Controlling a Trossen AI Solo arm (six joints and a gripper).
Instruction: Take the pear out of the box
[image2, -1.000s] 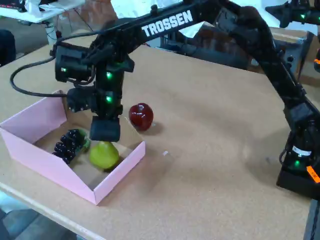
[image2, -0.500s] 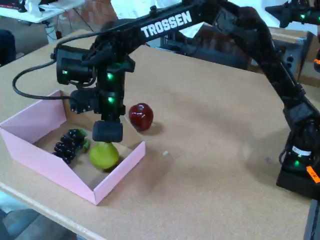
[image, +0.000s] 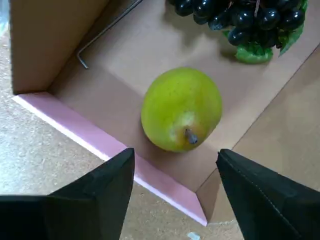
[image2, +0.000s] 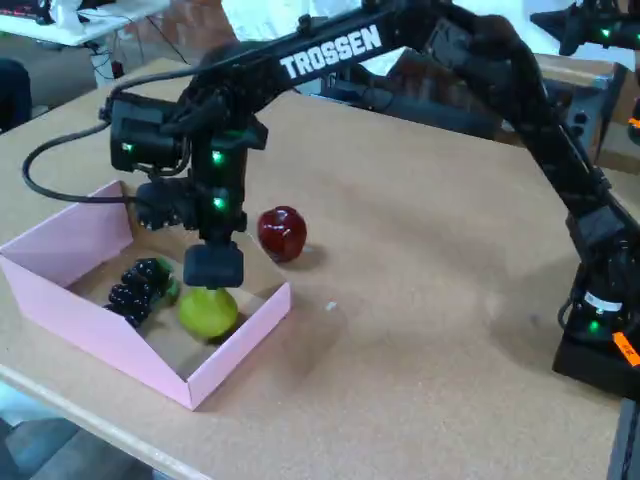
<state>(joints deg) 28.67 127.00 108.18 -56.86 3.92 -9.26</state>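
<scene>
The yellow-green pear (image: 181, 109) lies on the brown floor of the pink box (image: 90, 141), near one corner, its dark stem pointing toward the camera. From the fixed view the pear (image2: 207, 312) sits in the right part of the box (image2: 90, 335). My gripper (image: 175, 172) is open, its two black fingers spread on either side of the pear's near end and hovering above it, nothing between them. In the fixed view the gripper (image2: 213, 268) hangs directly over the pear.
A dark purple grape bunch (image: 245, 20) with a green leaf lies in the box beyond the pear, also visible as grapes (image2: 138, 287). A dark red apple (image2: 282, 232) stands on the cork tabletop just outside the box. A thin metal hook (image: 100, 35) lies on the box floor.
The gripper has not moved within the fixed view, staying above the pear. The pear, grapes and apple have not moved.
</scene>
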